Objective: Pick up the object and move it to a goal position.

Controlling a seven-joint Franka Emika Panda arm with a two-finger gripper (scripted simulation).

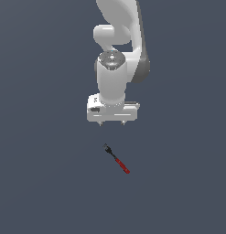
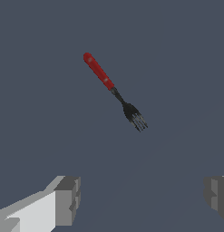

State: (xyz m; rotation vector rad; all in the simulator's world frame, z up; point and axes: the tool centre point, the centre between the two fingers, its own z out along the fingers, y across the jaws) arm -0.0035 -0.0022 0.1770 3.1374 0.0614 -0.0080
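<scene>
The object is a tiny fork-like tool [image 1: 117, 159] with a red handle and a black forked head. It lies flat on the dark grey surface, below my gripper in the exterior view, slanting down toward that view's right. My gripper [image 1: 112, 123] hangs above and apart from it, fingers pointing down, open and empty. In the wrist view the tool [image 2: 114, 90] lies diagonally ahead of my gripper [image 2: 143, 199]. The two grey fingertips [image 2: 68, 199] stand wide apart with nothing between them.
A plain dark grey surface [image 1: 45, 183] fills both views. The white arm [image 1: 116, 45] rises above the gripper in the exterior view. No goal marker shows.
</scene>
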